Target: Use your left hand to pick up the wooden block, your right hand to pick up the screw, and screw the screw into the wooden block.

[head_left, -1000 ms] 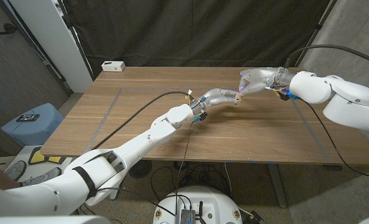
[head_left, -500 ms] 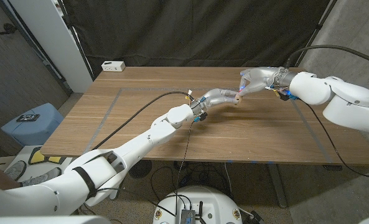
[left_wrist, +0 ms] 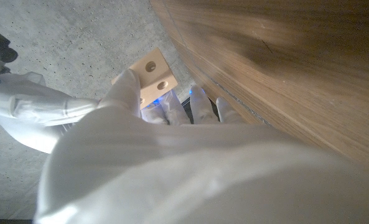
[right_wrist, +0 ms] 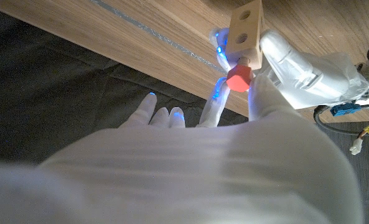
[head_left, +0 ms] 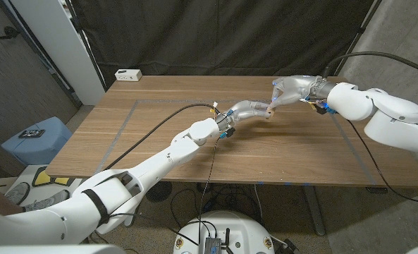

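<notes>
The left robot hand [head_left: 249, 109] is gripping the wooden block [right_wrist: 244, 26] above the wooden surface [head_left: 152, 141]. The right robot hand [head_left: 287, 90] is pinching the red screw [right_wrist: 237, 79], pressing it against the block's end. No readable writing is showing anywhere.

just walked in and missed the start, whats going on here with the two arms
The robot is joining a screw to a wooden block above the table. Its left hand holds the wooden block, a pale piece with round holes. Its right hand pinches the red-headed screw and has it against one end of the block. The two hands meet in mid-air over the table's middle. How far the screw is in cannot be told.
</notes>
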